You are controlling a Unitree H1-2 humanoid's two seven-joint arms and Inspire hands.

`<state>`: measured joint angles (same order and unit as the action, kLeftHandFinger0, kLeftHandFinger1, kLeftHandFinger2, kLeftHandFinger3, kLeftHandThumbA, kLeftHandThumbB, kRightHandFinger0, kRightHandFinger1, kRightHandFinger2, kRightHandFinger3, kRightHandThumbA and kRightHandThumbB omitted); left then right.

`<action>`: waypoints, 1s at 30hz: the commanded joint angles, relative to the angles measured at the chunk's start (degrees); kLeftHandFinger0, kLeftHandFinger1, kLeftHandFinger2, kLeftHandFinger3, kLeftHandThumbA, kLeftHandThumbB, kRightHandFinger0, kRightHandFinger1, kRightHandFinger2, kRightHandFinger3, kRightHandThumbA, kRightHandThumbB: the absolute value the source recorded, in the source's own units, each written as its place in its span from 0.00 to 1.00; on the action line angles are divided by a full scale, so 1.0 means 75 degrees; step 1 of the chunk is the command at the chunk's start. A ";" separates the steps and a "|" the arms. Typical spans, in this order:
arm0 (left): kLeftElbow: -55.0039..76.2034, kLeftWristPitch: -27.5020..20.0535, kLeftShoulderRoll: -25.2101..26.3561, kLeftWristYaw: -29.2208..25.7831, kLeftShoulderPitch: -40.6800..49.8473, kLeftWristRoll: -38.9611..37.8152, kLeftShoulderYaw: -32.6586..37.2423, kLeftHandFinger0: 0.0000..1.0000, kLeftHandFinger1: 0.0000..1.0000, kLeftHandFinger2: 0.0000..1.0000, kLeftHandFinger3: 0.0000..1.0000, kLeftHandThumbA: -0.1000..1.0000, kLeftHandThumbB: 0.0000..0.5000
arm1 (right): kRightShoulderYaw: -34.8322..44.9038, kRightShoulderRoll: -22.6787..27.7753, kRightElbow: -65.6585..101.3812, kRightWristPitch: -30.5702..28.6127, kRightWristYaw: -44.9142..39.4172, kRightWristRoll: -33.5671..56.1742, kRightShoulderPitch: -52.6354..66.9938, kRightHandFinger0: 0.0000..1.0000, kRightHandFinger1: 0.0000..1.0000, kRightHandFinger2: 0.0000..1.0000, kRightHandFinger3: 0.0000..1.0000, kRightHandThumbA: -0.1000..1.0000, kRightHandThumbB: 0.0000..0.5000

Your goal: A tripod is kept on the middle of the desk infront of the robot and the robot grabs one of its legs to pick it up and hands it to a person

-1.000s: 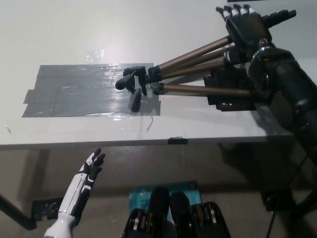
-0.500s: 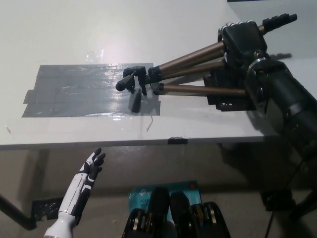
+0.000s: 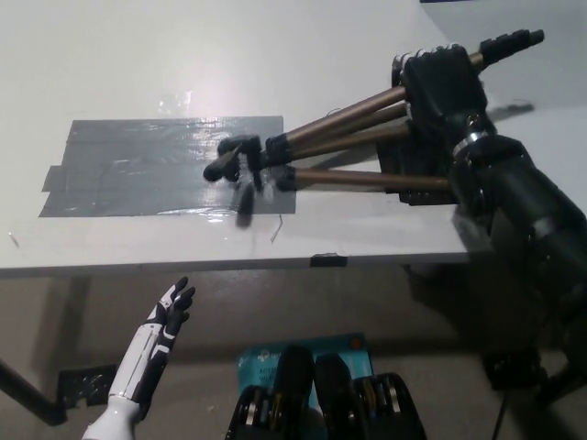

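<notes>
— What is being gripped?
— A bronze-legged tripod with a black head (image 3: 339, 128) is being clasped around its legs by the black right hand (image 3: 445, 87), over the white desk (image 3: 275, 55).
— And the white left hand (image 3: 170, 312)?
— It is being held open, low, below the desk's edge.

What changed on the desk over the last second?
The right robot hand came down and closed on the tripod; its head shifted slightly left, blurred with motion. The left robot hand stayed open below the desk edge; the grey tape is unchanged.
</notes>
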<state>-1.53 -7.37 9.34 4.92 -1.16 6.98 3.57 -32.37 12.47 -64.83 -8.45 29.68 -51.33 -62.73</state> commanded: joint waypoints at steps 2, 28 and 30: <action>0.0305 -0.0133 0.0139 0.0163 -0.0023 0.0014 0.0082 1.00 1.00 1.00 1.00 1.00 0.18 | 0.0792 0.0217 0.2513 -0.0707 0.0882 0.0514 -0.0609 0.00 0.36 0.74 0.80 0.00 0.43; 0.0371 -0.0027 0.0142 0.0248 -0.0116 0.0018 0.0163 0.97 1.00 1.00 1.00 1.00 0.24 | 0.0915 -0.0308 0.1281 -0.0627 0.0638 0.0192 -0.1493 0.00 0.23 0.70 0.76 0.00 0.38; 0.0417 0.0048 0.0143 0.0242 -0.0104 0.0062 0.0173 0.96 1.00 1.00 1.00 1.00 0.29 | 0.0862 -0.0413 0.1033 -0.0485 0.0505 0.0208 -0.1545 0.00 0.29 0.76 0.79 0.00 0.35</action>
<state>-0.08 -7.16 9.40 5.74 -1.34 6.97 4.47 -26.11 10.49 -55.72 -10.91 29.49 -50.55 -67.54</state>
